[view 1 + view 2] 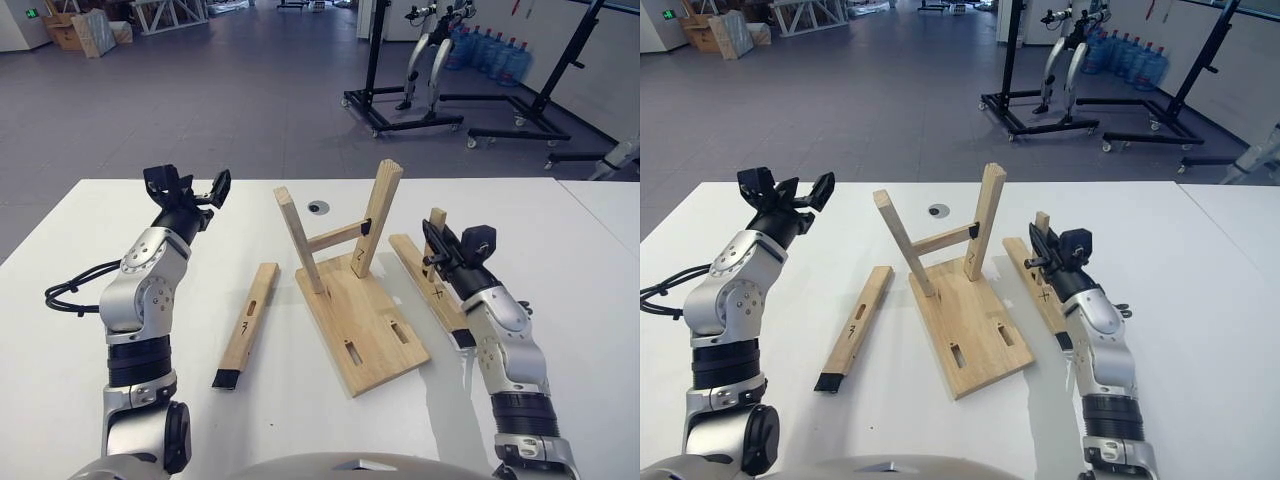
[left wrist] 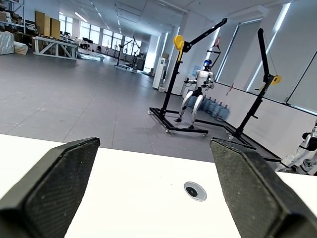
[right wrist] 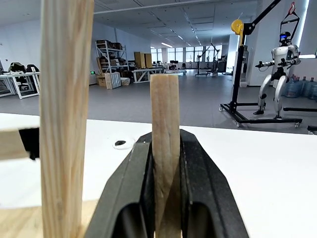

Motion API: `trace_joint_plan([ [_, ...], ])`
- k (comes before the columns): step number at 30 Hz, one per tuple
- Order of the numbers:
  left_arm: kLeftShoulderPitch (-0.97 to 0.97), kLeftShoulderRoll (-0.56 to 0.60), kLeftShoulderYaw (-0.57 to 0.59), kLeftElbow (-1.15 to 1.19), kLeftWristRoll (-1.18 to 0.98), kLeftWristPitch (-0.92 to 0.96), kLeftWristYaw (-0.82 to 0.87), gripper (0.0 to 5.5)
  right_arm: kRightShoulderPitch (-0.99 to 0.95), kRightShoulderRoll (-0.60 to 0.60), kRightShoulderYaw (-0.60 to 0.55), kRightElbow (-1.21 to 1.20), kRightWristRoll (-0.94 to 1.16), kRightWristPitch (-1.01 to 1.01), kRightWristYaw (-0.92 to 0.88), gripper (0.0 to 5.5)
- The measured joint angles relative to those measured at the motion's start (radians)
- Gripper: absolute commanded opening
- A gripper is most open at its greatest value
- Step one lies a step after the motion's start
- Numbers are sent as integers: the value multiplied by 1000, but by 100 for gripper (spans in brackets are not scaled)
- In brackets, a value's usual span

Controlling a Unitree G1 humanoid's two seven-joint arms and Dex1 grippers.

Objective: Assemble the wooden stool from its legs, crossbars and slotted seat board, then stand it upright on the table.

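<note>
The slotted seat board point(image 1: 372, 345) lies flat mid-table. Two legs point(image 1: 378, 215) stand in it, tilted and joined by a crossbar point(image 1: 335, 238). A third leg point(image 1: 250, 320) lies loose to the board's left. A fourth leg point(image 1: 418, 275) lies to the board's right, with a short wooden crossbar point(image 1: 437, 217) standing up from it. My right gripper point(image 1: 436, 252) is shut on that crossbar point(image 3: 165, 148), beside an upright leg point(image 3: 64, 119). My left gripper point(image 1: 190, 188) hovers open over the table's far left, holding nothing, its fingers point(image 2: 54, 193) wide apart.
A round grommet hole point(image 1: 318, 207) sits in the white table behind the stool parts. A black cable point(image 1: 70, 290) loops by the left arm. Beyond the far table edge are grey floor and black stands point(image 1: 420, 110).
</note>
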Motion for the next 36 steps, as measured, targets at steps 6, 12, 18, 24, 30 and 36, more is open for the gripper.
trace_joint_plan([
  [6,0,0,-4,0,1,0,0,407,32,33,24,74,-19,-95,16,39],
  [12,0,0,-13,0,2,0,0,407,18,19,24,130,-17,-149,58,39],
  [18,0,-3,-18,0,2,0,1,407,67,0,13,85,-13,-157,75,39],
  [24,0,-10,-19,0,2,0,1,407,69,-9,9,61,5,-112,77,39],
  [30,1,-11,-19,0,2,0,2,407,53,-3,2,85,5,-119,73,39],
  [36,5,-16,-19,-1,2,0,2,407,45,-4,1,93,6,-118,81,39],
])
